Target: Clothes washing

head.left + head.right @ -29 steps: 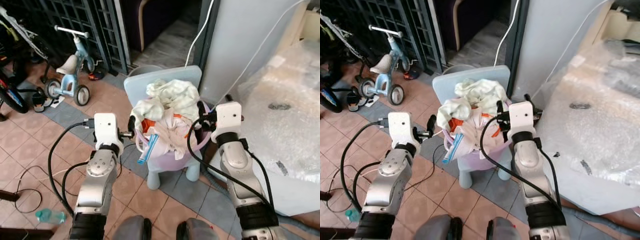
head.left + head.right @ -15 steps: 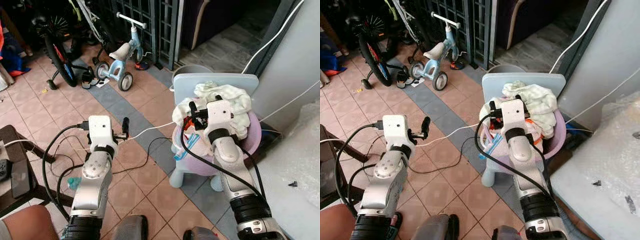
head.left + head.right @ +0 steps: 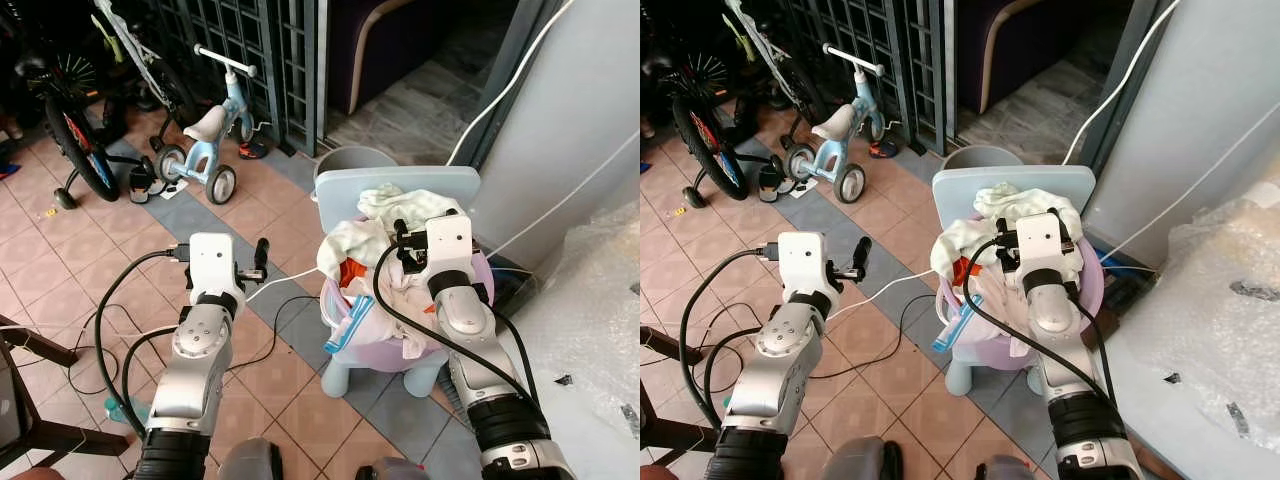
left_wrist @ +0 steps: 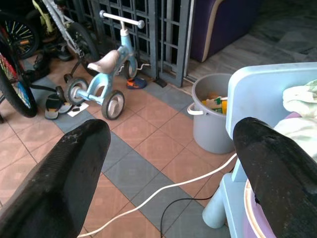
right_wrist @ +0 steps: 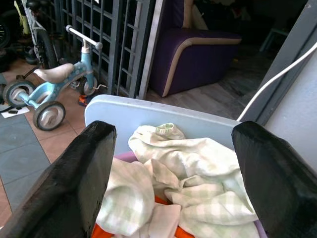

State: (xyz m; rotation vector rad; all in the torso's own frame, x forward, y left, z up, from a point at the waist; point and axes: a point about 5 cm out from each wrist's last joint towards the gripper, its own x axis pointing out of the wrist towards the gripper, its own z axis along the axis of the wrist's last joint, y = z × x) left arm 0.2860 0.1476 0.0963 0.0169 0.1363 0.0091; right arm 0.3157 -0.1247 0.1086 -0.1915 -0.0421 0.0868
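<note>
A purple laundry basket (image 3: 372, 352) heaped with pale green checked, white and orange clothes (image 3: 395, 208) stands on a small light blue chair (image 3: 342, 190). My right gripper (image 3: 402, 246) hovers open just above the pile; in the right wrist view its fingertips (image 5: 94, 148) spread wide over the checked clothes (image 5: 193, 168) with nothing held. My left gripper (image 3: 262, 258) is open in the air to the left of the basket, apart from it. The left wrist view shows its fingers (image 4: 74, 158) wide apart over the tiled floor.
A grey bucket (image 3: 358, 163) stands behind the chair. A white cable (image 3: 288, 282) crosses the tiled floor. A blue tricycle (image 3: 205, 140) and a bicycle (image 3: 75, 145) stand by the metal gate (image 3: 250, 40). A grey panel (image 3: 575, 110) and bubble wrap (image 3: 600, 330) lie to the right.
The camera swung left and partly back. My right gripper went from the basket's right side to above the clothes; my left gripper now stands farther from the basket.
</note>
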